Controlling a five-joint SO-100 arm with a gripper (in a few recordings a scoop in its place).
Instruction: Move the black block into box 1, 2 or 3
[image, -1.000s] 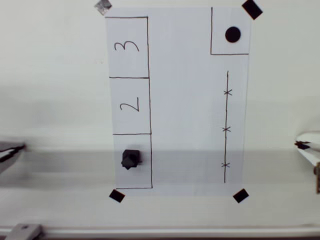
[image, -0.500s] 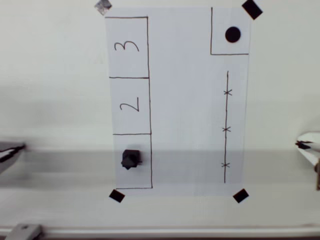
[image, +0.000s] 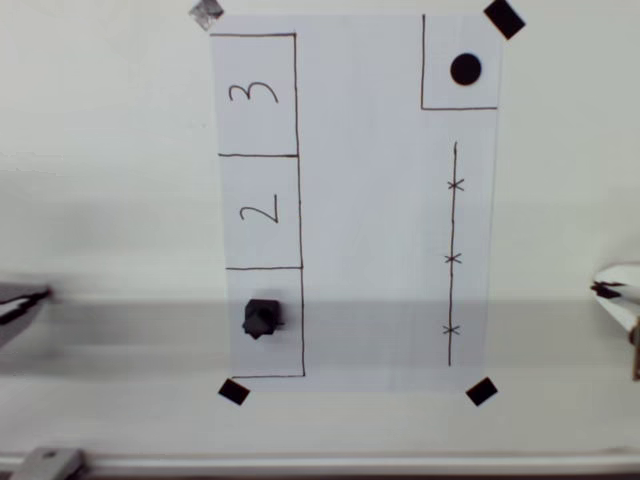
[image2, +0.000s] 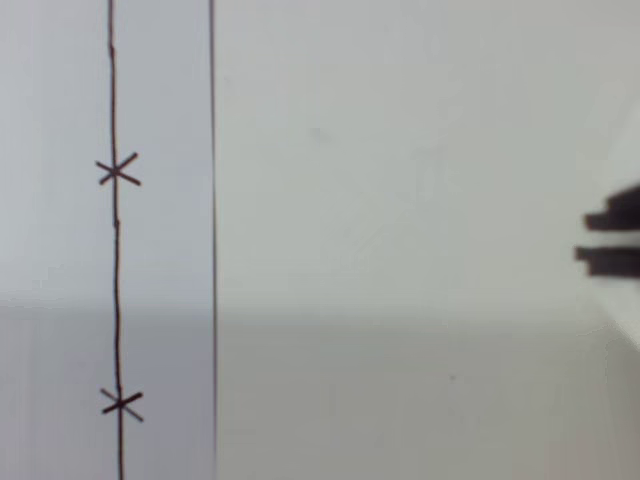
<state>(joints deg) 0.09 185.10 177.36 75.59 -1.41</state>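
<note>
One block (image: 262, 317) sits inside the box (image: 299, 340) at our seven o'clock; our gripper (image: 612, 290) waits at three o'clock, its opening we cannot tell.

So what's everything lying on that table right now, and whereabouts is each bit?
White paper sheet: one, white, taped flat mid-table in the overhead view.
Small matte black cube: one, black, inside the bottom pen-drawn box, apart from its lines.
Pen-drawn box marked "2": one, black outline, middle of the left column.
Pen-drawn box marked "3": one, black outline, top of the column.
Round black dot: one, black, in the corner outline top right.
Pen line with crosses: one, three crosses, right side of the sheet.
Tape squares: three black, one grey, at the sheet's corners.
Robot's tool: one, pale, at the right edge, away from the cube; open or shut unclear.
</note>
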